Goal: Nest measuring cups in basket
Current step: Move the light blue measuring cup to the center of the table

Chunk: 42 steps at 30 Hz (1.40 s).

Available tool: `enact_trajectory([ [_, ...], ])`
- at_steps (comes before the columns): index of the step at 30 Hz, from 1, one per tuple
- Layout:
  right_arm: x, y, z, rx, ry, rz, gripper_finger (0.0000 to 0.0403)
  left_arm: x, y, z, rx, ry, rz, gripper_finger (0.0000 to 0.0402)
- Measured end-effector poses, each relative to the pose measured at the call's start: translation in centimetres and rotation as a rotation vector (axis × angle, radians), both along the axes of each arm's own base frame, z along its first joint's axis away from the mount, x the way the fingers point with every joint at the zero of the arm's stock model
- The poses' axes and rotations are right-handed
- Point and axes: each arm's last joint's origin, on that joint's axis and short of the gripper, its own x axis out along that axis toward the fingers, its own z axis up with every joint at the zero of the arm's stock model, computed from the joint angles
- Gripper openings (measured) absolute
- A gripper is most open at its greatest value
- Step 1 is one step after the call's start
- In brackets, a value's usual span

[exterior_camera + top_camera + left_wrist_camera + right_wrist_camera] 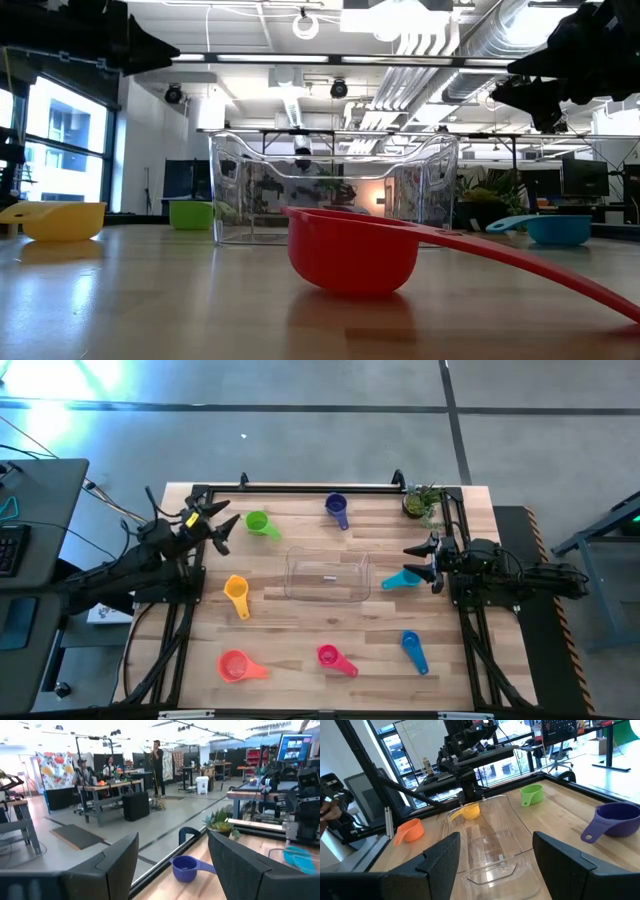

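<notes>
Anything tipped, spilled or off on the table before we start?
Nothing stands out. The basket sits upright and empty mid-table; the seven measuring cups lie scattered singly around it, none inside. The left gripper and right gripper are open, holding nothing.

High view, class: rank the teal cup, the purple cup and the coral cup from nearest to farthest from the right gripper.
From the right gripper:
1. Teal cup, right beside the gripper, at the basket's right end.
2. Purple cup, along the table's far edge.
3. Coral cup, in the near left corner.

Clear basket [327, 577]; green cup [258, 523], purple cup [337, 509], teal cup [403, 579], wood-grain table [300, 640].
</notes>
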Motion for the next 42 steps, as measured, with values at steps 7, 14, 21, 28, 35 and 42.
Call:
enact_trajectory([
  [7, 0.0, -0.1, 0.0, -0.001, -0.004, -0.041, 0.0242, 0.8, 0.4, 1.8, -0.062, 0.144, 0.028, 0.0232],
  [14, 0.0, -0.2, 0.5, -0.003, -0.053, -0.064, 0.0242, 2.2, 1.2, 3.1, -0.118, 0.31, 0.084, 0.0232],
  [21, 0.0, -0.2, 0.9, 0.019, -0.097, -0.064, 0.0242, 3.6, 3.0, 2.6, -0.13, 0.575, 0.142, 0.0232],
  [28, 0.0, -0.2, 1.0, 0.018, -0.109, -0.064, 0.0242, 4.5, 4.8, 1.4, -0.197, 0.675, 0.089, 0.0232],
  [35, -0.2, -0.3, 2.3, -0.035, -0.234, -0.115, 0.0242, 5.2, 5.4, 1.8, -0.219, 0.566, 0.056, 0.0232],
  [42, -0.7, -0.3, 3.9, -0.123, -0.326, -0.128, 0.0242, 5.9, 5.3, 3.0, -0.196, 0.415, -0.036, 0.0232],
])
